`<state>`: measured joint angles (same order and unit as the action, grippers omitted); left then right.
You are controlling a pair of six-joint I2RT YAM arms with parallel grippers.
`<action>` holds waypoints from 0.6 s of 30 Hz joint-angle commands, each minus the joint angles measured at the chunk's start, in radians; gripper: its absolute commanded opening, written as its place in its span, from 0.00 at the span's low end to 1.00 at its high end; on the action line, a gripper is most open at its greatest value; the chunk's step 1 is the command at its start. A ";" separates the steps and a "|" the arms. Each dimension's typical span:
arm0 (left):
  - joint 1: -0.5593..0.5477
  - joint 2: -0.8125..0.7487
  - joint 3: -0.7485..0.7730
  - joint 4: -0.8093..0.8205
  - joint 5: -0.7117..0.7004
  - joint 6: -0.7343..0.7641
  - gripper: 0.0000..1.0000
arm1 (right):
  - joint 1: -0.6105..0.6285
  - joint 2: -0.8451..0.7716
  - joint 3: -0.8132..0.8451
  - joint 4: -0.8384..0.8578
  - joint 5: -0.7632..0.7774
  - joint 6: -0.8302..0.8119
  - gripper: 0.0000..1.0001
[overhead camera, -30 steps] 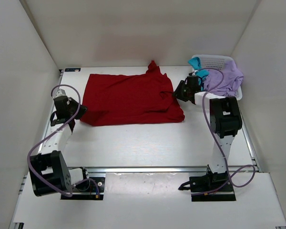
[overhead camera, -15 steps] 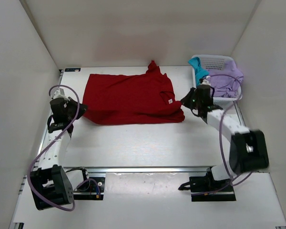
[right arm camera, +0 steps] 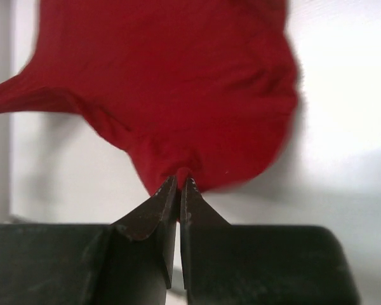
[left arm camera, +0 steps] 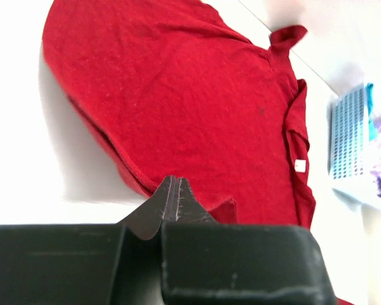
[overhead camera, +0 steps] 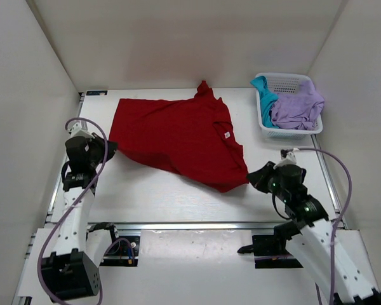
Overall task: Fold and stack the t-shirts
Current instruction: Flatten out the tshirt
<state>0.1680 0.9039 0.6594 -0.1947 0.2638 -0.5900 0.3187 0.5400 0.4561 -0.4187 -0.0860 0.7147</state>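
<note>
The red shirt [overhead camera: 178, 136] is seen spread over the far middle of the counter [overhead camera: 178, 203], its collar turned to the right, where a small white label [overhead camera: 227, 134] shows. Its near left corner is pinched by the left fingers [left arm camera: 168, 197], which are shut on the fabric at the left edge of the counter. Its near right corner is gripped by the right fingers [right arm camera: 168, 197], closed tight on a bunched tip of the cloth at the near right. Between the two grips the near edge of the shirt runs slantwise, far at the left and nearer at the right, and part of that edge is raised off the counter, as its shadow shows in the wrist views. At the far right a white mesh basket [overhead camera: 292, 131] stands well apart from the red shirt. In it the teal shirt [overhead camera: 265, 95] is draped over the left wall and the lavender shirt [overhead camera: 296, 108] is heaped beside it to the right.
</note>
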 commanded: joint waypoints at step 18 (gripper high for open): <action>-0.030 -0.128 -0.129 -0.105 -0.057 0.118 0.00 | 0.146 -0.129 0.080 -0.321 0.193 0.070 0.43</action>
<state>0.1349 0.7662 0.5488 -0.3325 0.1726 -0.4671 0.4946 0.3264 0.4084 -0.7876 0.0315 0.9035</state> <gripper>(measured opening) 0.015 0.433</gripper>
